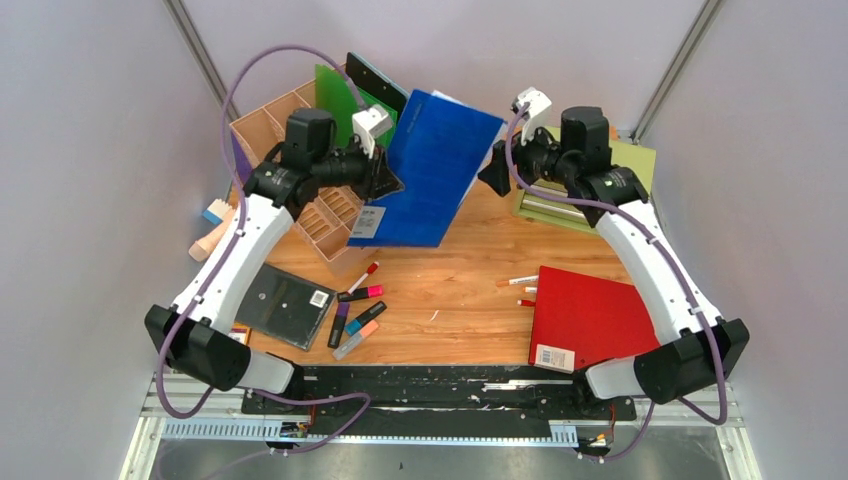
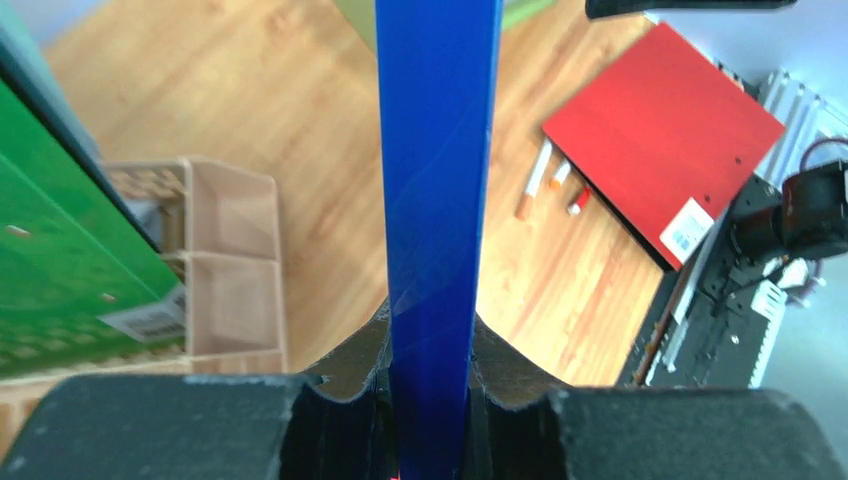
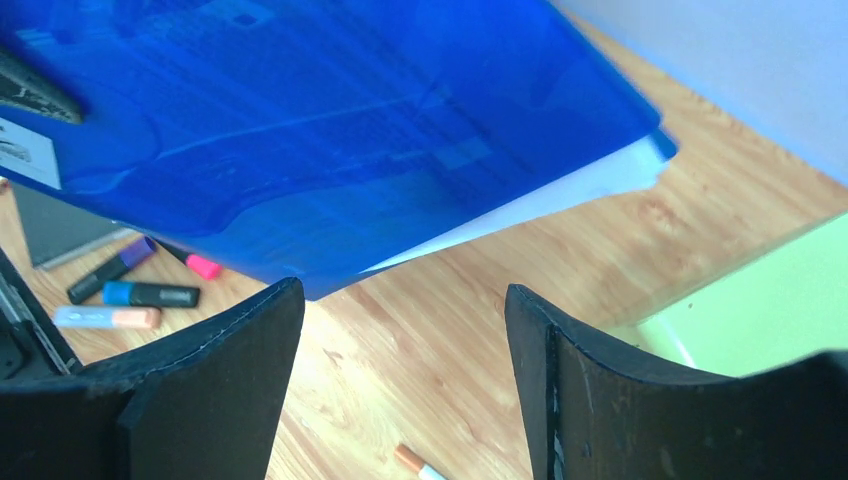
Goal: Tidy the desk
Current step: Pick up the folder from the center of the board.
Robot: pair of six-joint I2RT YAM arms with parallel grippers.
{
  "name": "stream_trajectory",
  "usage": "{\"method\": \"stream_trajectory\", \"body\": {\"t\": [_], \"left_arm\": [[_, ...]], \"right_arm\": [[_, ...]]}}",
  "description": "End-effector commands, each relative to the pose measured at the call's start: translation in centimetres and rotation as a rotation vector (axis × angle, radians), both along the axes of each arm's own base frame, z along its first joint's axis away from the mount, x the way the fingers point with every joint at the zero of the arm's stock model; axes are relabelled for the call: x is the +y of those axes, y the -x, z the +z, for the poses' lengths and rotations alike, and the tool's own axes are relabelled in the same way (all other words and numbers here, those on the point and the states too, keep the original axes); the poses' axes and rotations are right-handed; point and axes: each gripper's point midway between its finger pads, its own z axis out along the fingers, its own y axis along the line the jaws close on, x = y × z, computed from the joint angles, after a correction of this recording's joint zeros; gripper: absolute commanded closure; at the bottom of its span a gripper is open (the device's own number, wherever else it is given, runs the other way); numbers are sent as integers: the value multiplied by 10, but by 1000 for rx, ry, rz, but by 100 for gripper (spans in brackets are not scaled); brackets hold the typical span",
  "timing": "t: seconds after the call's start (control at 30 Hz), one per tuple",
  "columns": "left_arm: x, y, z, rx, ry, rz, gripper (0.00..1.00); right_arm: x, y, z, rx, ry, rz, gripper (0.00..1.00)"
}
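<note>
Jaws of the left gripper (image 2: 430, 345) pinch one long edge of the blue folder (image 1: 435, 165), held tilted above the desk (image 1: 460, 290). The folder spreads toward the right gripper (image 3: 400, 310), whose jaws stand open just short of the opposite edge. The folder's long axis runs far-to-near.

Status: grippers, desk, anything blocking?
Left gripper shut on blue folder, held above desk. Right gripper open, near folder's edge, not gripping. Markers, red folder loose on desk.

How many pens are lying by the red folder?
3, left of the red folder: long white pen, short orange pen, red pen. Others may hide underneath.
</note>
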Motion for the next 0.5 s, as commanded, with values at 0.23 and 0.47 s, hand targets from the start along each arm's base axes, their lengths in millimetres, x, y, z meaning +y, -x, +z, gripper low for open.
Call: {"method": "stream_trajectory", "body": {"t": [0.23, 0.47], "left_arm": [[24, -36, 185, -500, -7, 220, 100], [33, -64, 257, -831, -176, 422, 100]], "right_arm": [[-16, 0, 117, -109, -214, -122, 24], [-8, 9, 166, -131, -325, -92, 22]]}}
